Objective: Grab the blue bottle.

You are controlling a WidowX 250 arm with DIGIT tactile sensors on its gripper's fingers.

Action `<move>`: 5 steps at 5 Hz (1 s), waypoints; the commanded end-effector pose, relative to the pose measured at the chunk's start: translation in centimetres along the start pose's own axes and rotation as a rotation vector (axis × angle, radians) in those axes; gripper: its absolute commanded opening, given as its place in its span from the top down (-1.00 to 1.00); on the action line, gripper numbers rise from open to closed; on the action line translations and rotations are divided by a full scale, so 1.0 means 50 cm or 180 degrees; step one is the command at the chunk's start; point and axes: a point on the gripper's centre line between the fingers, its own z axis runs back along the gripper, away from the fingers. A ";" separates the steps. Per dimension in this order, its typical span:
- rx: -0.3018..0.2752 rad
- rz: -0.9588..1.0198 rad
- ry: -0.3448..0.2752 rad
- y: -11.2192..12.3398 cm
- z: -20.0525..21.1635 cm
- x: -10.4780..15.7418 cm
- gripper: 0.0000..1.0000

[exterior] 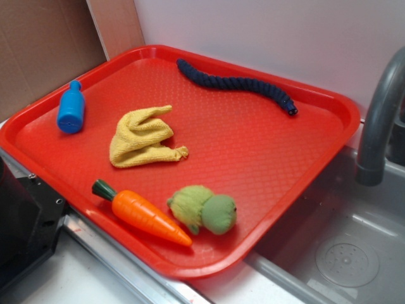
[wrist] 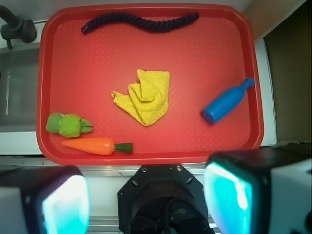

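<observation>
We see the small bright blue plastic bottle (wrist: pixel 225 102) lying on its side near one short edge of the red textured plastic tray (exterior: pixel 266 152), well apart from the crumpled yellow cloth (wrist: pixel 145 96) in the middle. A long dark navy braided rope (exterior: pixel 237 83) lies along the far rim, while the orange toy carrot with a green stem (wrist: pixel 96 145) and the green plush toy (exterior: pixel 204 209) lie just beside each other near the front rim. In the wrist view our gripper (wrist: pixel 146 197) is outside the tray, above the metal edge, with its two fingers (wrist: pixel 229 197) spread wide and holding nothing.
</observation>
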 end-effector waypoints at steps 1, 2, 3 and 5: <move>0.0000 0.0000 0.0000 0.000 0.000 0.000 -1.00; 0.0289 0.0768 0.0138 0.103 -0.100 0.029 -1.00; 0.0309 0.1561 -0.0149 0.190 -0.172 0.028 -1.00; 0.0309 0.1561 -0.0149 0.190 -0.172 0.028 -1.00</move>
